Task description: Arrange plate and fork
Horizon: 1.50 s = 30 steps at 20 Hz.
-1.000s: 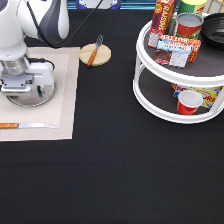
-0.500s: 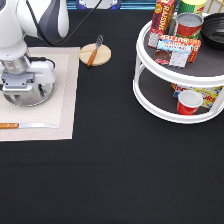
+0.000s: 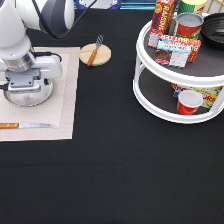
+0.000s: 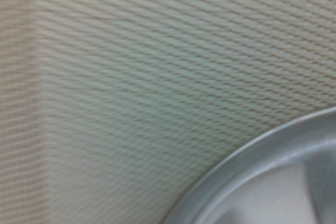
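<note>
The silver plate (image 3: 31, 96) lies on a beige placemat (image 3: 65, 95) at the exterior view's left. My gripper (image 3: 26, 89) is down right over the plate, and its hand covers the plate's middle. In the wrist view the plate's rim (image 4: 255, 175) shows from very close, next to the placemat's weave (image 4: 112, 75). The fork (image 3: 95, 49), with a wooden handle, lies across a small round wooden coaster (image 3: 102, 56) near the exterior view's top, just off the placemat's far corner and well away from my gripper.
A wooden-handled knife (image 3: 25, 126) lies along the placemat's near edge. A white two-tier rack (image 3: 150, 95) stands at the right, holding cans, boxes, a black bowl (image 3: 215, 27) and a red cup (image 3: 189, 101). Black tablecloth covers the rest.
</note>
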{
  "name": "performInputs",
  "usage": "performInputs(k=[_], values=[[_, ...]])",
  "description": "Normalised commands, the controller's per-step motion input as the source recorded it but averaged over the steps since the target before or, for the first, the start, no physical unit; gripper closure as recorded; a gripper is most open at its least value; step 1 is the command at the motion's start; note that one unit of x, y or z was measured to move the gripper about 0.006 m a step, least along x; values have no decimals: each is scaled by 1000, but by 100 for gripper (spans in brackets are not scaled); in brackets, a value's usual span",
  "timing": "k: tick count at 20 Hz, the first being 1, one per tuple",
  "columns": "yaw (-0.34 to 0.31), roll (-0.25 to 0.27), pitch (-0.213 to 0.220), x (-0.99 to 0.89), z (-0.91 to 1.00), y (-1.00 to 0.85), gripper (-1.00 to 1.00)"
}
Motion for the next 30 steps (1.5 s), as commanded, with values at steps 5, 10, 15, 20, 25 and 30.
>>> performInputs(k=[5,10,15,20,25,30], values=[[0,-97,-202,-929,161,389,-100],[0,-59,-264,-871,-99,302,-100],[0,-42,-253,-874,-66,363,-100],[0,-51,-178,-936,298,557,-100],[0,-68,-140,-790,448,782,-100],[0,-86,-110,-555,219,900,-100]])
